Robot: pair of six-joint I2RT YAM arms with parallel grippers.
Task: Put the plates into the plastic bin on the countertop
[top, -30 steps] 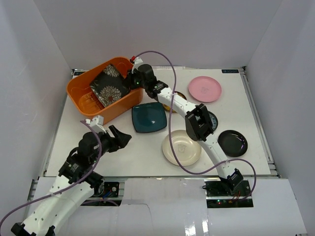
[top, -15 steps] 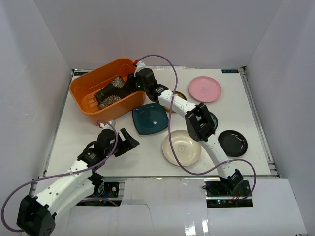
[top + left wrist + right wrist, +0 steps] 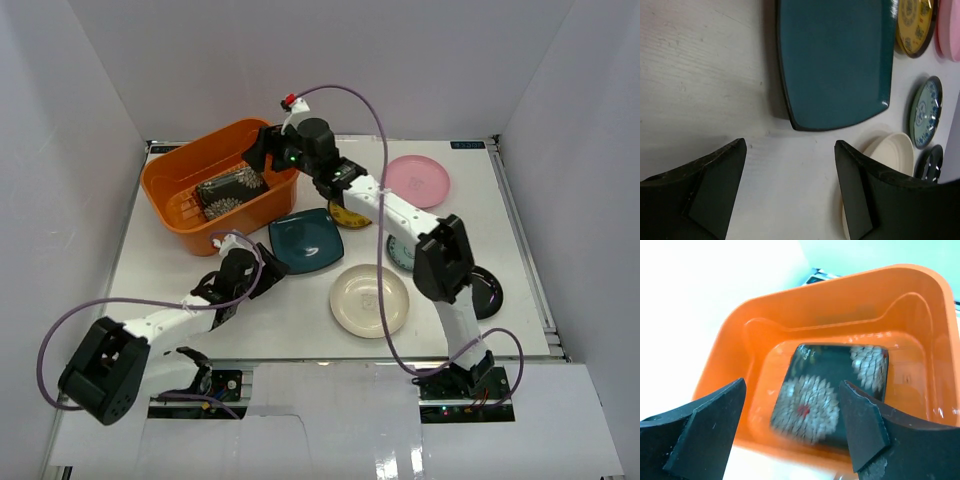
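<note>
The orange plastic bin (image 3: 160,195) stands at the back left of the white countertop (image 3: 295,325). A black floral square plate (image 3: 232,190) lies loose on its floor (image 3: 832,390). My right gripper (image 3: 262,150) hovers open above the bin (image 3: 840,282), nothing between its fingers (image 3: 792,385). Low over the countertop, my left gripper (image 3: 262,278) is open and empty (image 3: 790,145), just short of the teal square plate (image 3: 310,238) (image 3: 835,65). The cream plate (image 3: 368,300), gold-patterned plate (image 3: 348,215) and pink plate (image 3: 418,180) lie to the right.
A blue-green patterned plate (image 3: 925,112) and a glossy black plate (image 3: 490,290) lie partly under the right arm. White walls enclose the countertop on three sides. A purple cable loops above the right arm.
The right gripper opened and let go of the floral plate, which dropped flat into the bin. The left arm stretched forward toward the teal plate.
</note>
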